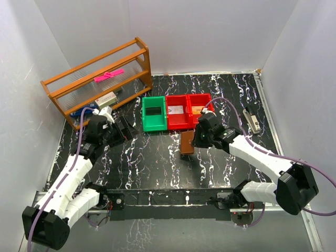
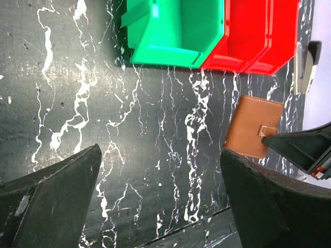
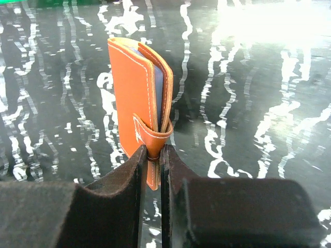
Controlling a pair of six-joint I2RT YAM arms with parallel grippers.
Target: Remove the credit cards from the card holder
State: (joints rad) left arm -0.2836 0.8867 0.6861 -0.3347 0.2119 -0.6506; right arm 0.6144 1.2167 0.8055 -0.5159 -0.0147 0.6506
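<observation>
The card holder is a small brown leather wallet, closed by a strap and held on edge above the black marbled table. My right gripper is shut on its strap and near edge; a pale blue inside shows between the leather halves. The wallet also shows in the left wrist view, with a right finger at its strap. Credit cards are visible in the bins. My left gripper is open and empty, left of the wallet near the shelf; in its own view only bare table lies between its fingers.
A green bin and two red bins stand behind the wallet. A wooden shelf rack with a pink item stands at the back left. A stapler lies at the right.
</observation>
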